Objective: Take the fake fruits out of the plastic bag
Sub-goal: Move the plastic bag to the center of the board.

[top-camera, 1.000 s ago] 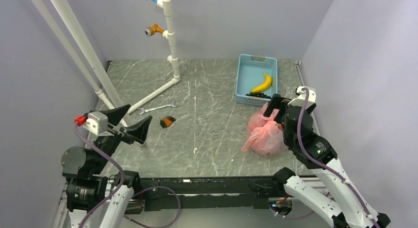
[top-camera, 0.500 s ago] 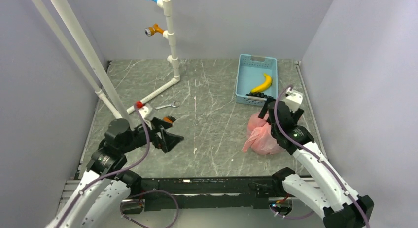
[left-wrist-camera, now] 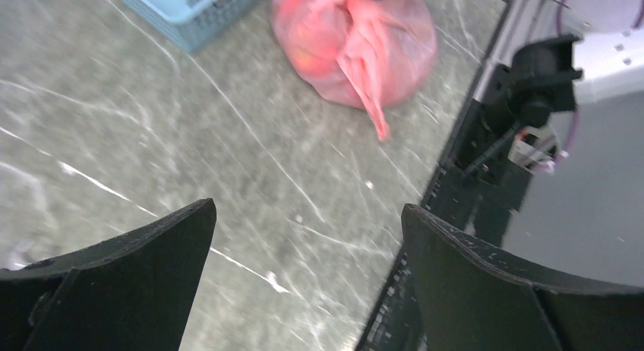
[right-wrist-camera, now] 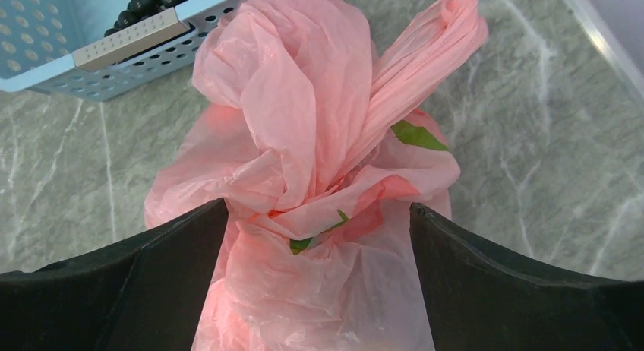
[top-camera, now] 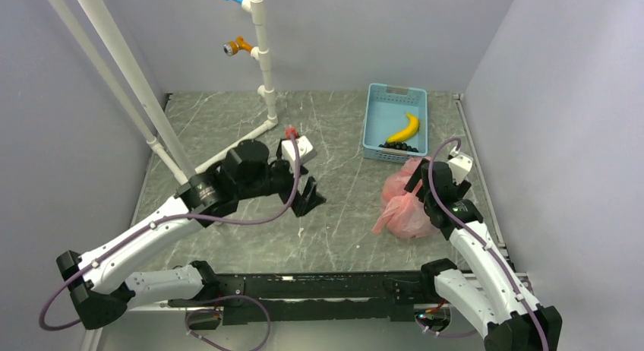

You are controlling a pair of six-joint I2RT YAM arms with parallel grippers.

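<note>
The pink plastic bag [top-camera: 401,205] lies bunched and twisted shut on the table's right side, just in front of the blue basket. It also shows in the right wrist view [right-wrist-camera: 319,161] and the left wrist view [left-wrist-camera: 353,43]. The fake fruits are hidden inside it; only reddish patches and bits of green show through the plastic. My right gripper [top-camera: 419,185] is open, with its jaws on either side of the bag's gathered top [right-wrist-camera: 319,283], not closed on it. My left gripper [top-camera: 305,197] is open and empty above the bare table middle [left-wrist-camera: 307,283], left of the bag.
A blue basket [top-camera: 395,108] at the back right holds a yellow banana [top-camera: 404,128] and black grapes [right-wrist-camera: 156,0]. A white pipe stand [top-camera: 262,70] with blue and orange fittings rises at the back left. The black front rail [top-camera: 319,283] runs along the near edge.
My left arm has swung from the near left out over the table middle, toward the bag. My right gripper has come down closer over the bag's top.
</note>
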